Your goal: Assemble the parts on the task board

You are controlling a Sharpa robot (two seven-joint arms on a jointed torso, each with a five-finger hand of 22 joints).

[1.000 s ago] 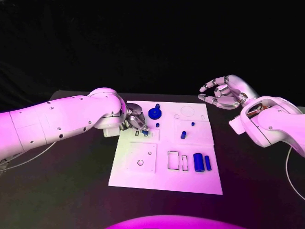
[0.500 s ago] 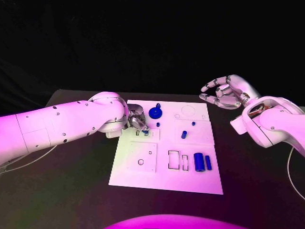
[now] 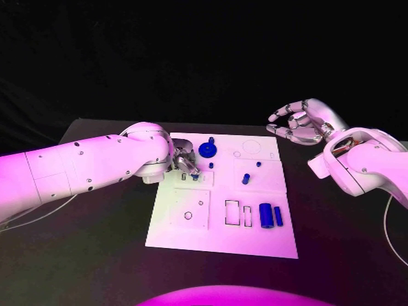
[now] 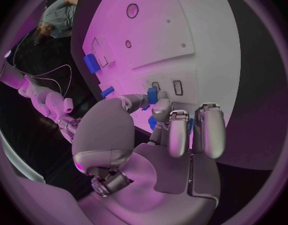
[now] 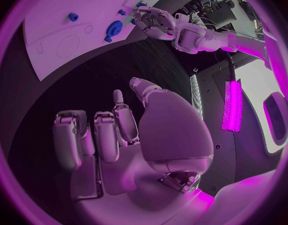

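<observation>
Your left hand is down on the white rectangular task board near its far left corner, fingers gathered over a small blue part by the little slots there; from the left wrist view the fingertips look pinched on that piece, so read this as the seating step for one small part, in progress, not yet finished; I judge the task early, since several pieces lie loose: a round blue gear-like disc just beside the hand, a short blue peg mid-board, two blue cylinders lying side by side toward the near right, and empty rectangular cutouts next to them; next move, as I judge it, calls for lining the pinched piece square with its slot and pressing straight down, gently, because a tilted part may jam or skid off the white surface; watch the wrist, which crowds the disc; left arm reaches in low across the black table, wrist bent down toward the board; your right hand hangs raised beyond the board's far right corner, well apart from every part, palm turned inward, fingers curled loosely apart and grasping nothing; right arm folded back at the table's right side.
</observation>
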